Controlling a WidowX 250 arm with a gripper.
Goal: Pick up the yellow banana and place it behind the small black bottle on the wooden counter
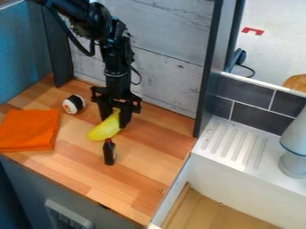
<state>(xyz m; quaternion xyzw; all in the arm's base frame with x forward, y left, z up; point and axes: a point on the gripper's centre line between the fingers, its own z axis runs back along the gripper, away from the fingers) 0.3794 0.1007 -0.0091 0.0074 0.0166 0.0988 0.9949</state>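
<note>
The black gripper (116,119) hangs down over the wooden counter, left of the view's middle. It is shut on the upper end of a yellow banana (104,129), whose lower end slants toward the front left. Just in front of the banana stands a small dark bottle (109,152) with a red top. A sushi roll (73,104), white with a black band, lies to the left of the gripper. Farther left is a folded orange cloth (29,130).
Whitish wood panels (167,69) rise behind the counter (140,172). A dark upright post (210,67) stands at its right rear corner. To the right are a white ribbed drainboard (234,143), a sink basin (197,212) and a pale grey faucet-like object (294,165).
</note>
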